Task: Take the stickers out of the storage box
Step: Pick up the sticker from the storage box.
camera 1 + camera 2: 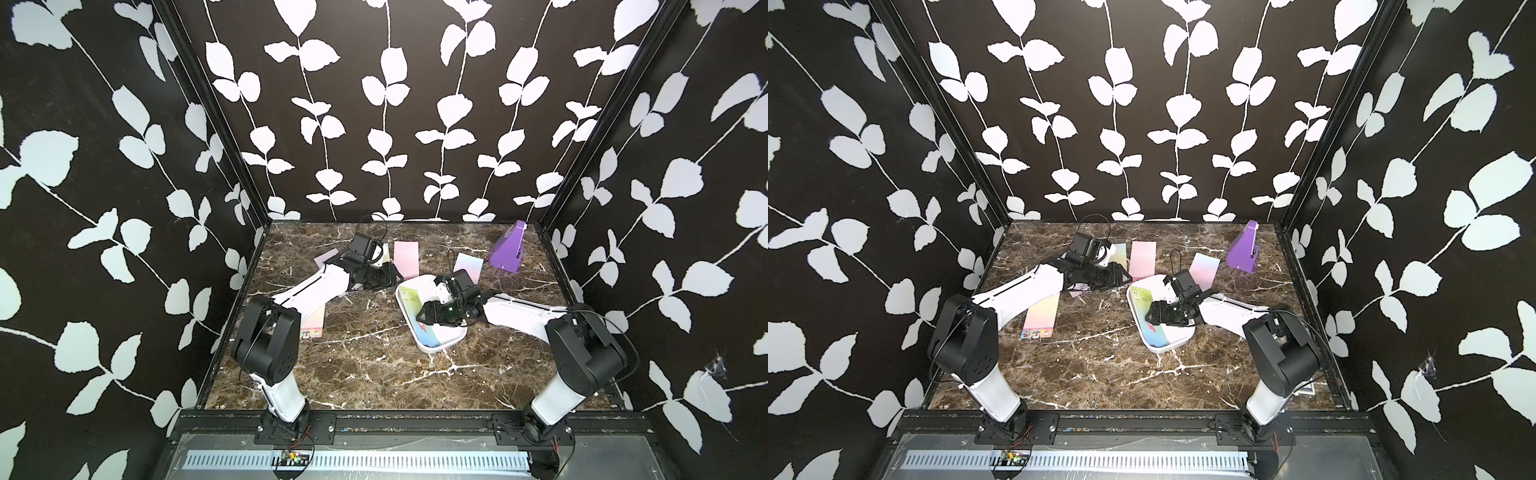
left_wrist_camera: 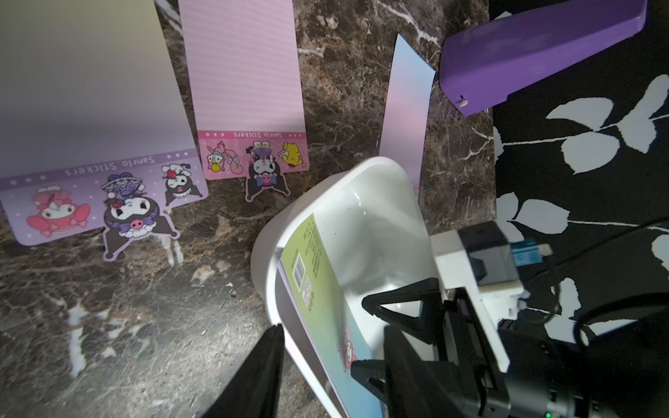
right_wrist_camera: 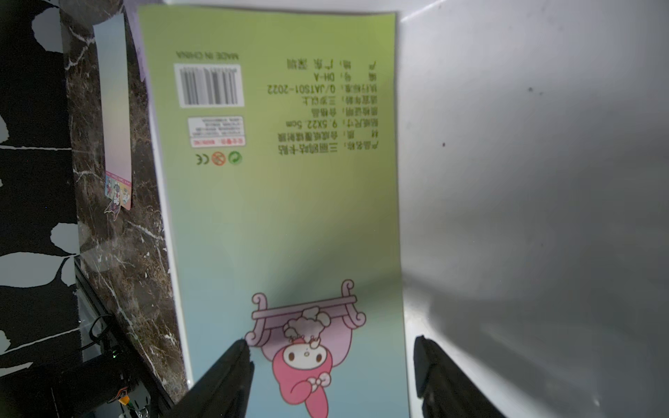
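Black walls (image 1: pixel 374 104) printed with white leafy vines closed in three sides of the cell, with black metal posts at the back corners. Under them lay a worktop (image 1: pixel 365 365) patterned as dark brown marble with white veins, and a black rail (image 1: pixel 395 419) along its near edge carried both arm bases.

The storage box (image 1: pixel 438 348), a shallow white tray, rested flat on the worktop. One of the stickers, a green-to-blue sheet (image 3: pixel 282 202), lay inside it along the left wall, with a barcode at its green end and a pink cartoon figure at its blue end.

The other stickers lay outside the box on the bare marble:
- A pink sheet (image 1: pixel 406 257) lay just beyond the box's far left corner.
- A pale blue-pink sheet (image 1: pixel 468 266) lay beyond its far right corner.
- A lilac sheet (image 2: pixel 90 108) lay to the box's left, beside the pink one.
- A pastel sheet (image 1: pixel 1040 316) lay well to the left, partly under the left arm (image 1: pixel 307 286).

A purple wedge (image 1: pixel 509 249) stood beyond the box to the right, near the back corner.

The right arm (image 1: pixel 519 311) reached over the box. Its jaws were spread apart above the blue end of the sheet and gripped nothing. The left jaws hung parted at the box's far left corner with the rim showing between them. No grip on the rim could be made out.
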`<action>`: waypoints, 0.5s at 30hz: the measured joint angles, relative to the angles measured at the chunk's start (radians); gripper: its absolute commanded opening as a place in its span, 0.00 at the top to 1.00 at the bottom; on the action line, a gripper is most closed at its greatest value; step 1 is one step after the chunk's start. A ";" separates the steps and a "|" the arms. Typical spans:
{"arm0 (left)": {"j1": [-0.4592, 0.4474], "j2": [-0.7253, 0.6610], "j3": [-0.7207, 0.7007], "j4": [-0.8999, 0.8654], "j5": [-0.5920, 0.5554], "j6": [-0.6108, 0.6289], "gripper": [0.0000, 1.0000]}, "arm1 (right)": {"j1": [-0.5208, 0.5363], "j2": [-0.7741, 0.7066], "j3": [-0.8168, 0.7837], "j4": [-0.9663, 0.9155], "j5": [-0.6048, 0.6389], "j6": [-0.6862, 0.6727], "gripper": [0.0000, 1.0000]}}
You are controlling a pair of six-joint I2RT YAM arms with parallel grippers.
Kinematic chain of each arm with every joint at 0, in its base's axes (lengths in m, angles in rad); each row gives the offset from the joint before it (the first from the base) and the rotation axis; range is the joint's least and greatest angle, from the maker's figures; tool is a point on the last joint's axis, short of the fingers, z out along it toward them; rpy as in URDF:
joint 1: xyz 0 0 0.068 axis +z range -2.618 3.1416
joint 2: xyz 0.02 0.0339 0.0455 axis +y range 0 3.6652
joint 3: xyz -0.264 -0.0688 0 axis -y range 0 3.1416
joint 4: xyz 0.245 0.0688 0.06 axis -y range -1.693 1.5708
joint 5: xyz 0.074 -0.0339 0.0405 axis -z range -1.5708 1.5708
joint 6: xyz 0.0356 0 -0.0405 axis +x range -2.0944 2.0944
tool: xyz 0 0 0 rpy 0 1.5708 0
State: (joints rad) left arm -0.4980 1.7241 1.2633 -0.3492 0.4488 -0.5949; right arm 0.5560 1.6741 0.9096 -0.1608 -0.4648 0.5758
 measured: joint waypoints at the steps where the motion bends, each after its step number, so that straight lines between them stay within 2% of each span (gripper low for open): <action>1: 0.000 0.008 0.002 0.002 0.000 -0.002 0.52 | -0.002 0.008 0.000 0.007 -0.004 0.000 0.28; 15: -0.027 0.085 0.061 0.009 0.003 -0.026 0.53 | -0.010 0.042 0.000 0.074 -0.035 0.019 0.26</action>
State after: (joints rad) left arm -0.5247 1.8091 1.3239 -0.3405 0.4515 -0.6209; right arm 0.5457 1.7157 0.9096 -0.0864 -0.4995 0.5953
